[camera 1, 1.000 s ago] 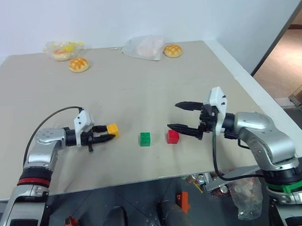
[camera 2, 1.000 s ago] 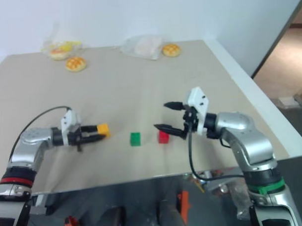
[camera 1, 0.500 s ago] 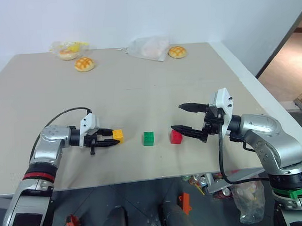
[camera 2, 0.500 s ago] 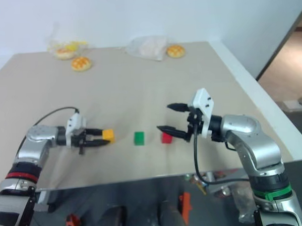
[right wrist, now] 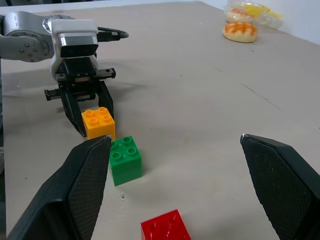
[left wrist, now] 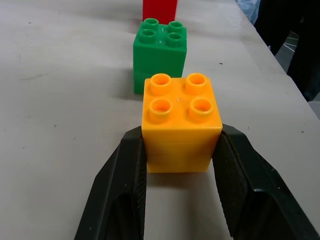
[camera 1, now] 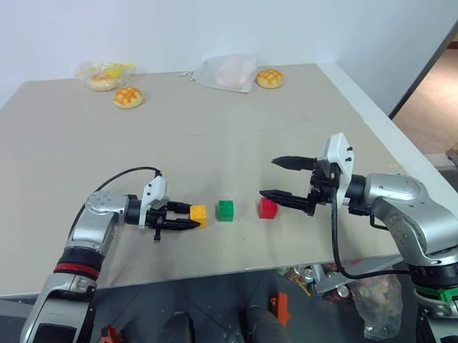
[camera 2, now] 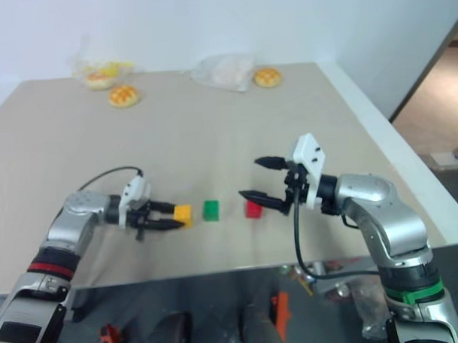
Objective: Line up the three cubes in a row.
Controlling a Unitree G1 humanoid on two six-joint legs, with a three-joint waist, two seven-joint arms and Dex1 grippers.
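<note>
Left hand [camera 1: 187,220] clamps the yellow cube [camera 1: 198,215] on the bench [camera 1: 213,134], just left of the green cube [camera 1: 226,210]. Red cube [camera 1: 268,208] lies right; right hand [camera 1: 274,178] gapes wide.

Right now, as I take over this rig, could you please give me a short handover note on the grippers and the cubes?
Left gripper: shut on the yellow-orange cube, low over the table, just short of the green cube.
Right gripper: open, empty, beside the red cube.
Cubes: green and red stand on the table with a gap between them; yellow-orange sits in line with them, as the left wrist view shows.
Done: yellow-orange brought into line.
Left: release it, back the gripper off, then check the spacing.
</note>
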